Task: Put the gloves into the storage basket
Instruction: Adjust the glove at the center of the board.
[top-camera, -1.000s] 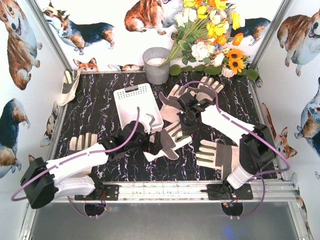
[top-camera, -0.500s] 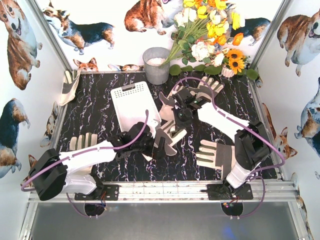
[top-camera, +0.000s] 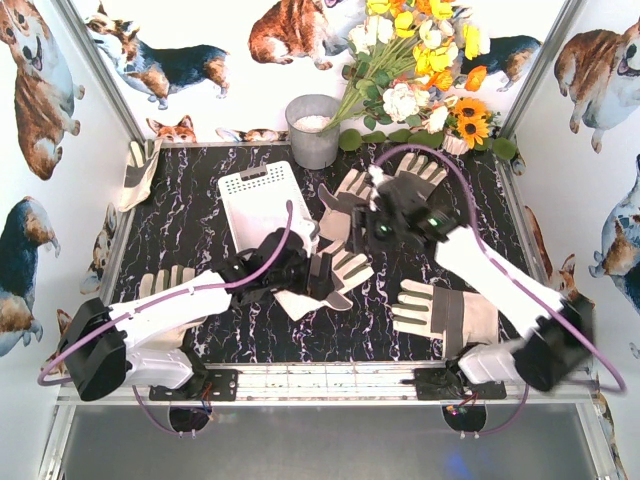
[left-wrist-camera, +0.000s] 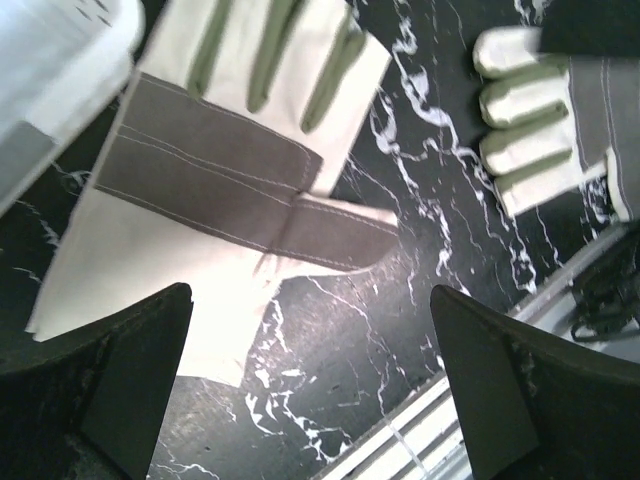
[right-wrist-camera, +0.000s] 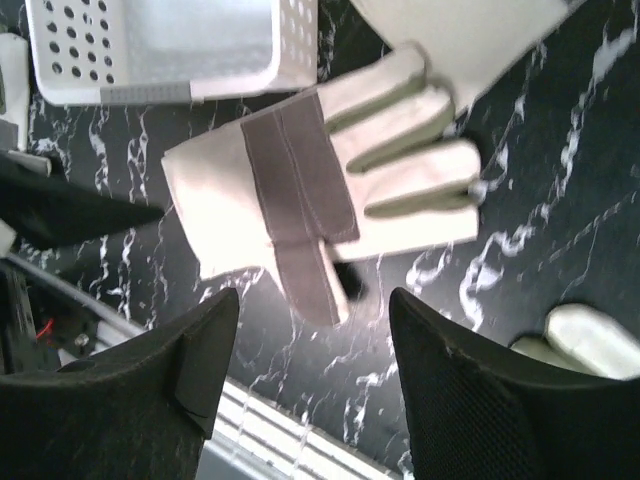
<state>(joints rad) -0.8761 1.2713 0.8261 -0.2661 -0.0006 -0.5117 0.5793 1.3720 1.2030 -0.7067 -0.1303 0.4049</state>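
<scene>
A cream-white glove (top-camera: 340, 275) with a grey palm band lies flat on the black marble table, just right of the white slotted storage basket (top-camera: 250, 195). My left gripper (top-camera: 322, 282) stands open right over this glove (left-wrist-camera: 200, 170), its jaws wide apart with part of its cuff and table between them. My right gripper (top-camera: 378, 226) hangs open above and behind the same glove (right-wrist-camera: 300, 190) and holds nothing. The basket (right-wrist-camera: 160, 50) shows nothing inside it. More gloves lie at the front right (top-camera: 440, 310), at the back (top-camera: 405, 178) and at the front left (top-camera: 165, 283).
A grey metal bucket (top-camera: 313, 130) and a bunch of artificial flowers (top-camera: 420, 70) stand at the back. One more glove hangs at the left wall (top-camera: 140, 165). A metal rail (top-camera: 330, 380) runs along the near table edge. Cables loop from both arms.
My right gripper has opened and let go of the centre glove, which now lies flat. It then pulled back and up. My left gripper moved in over that glove.
</scene>
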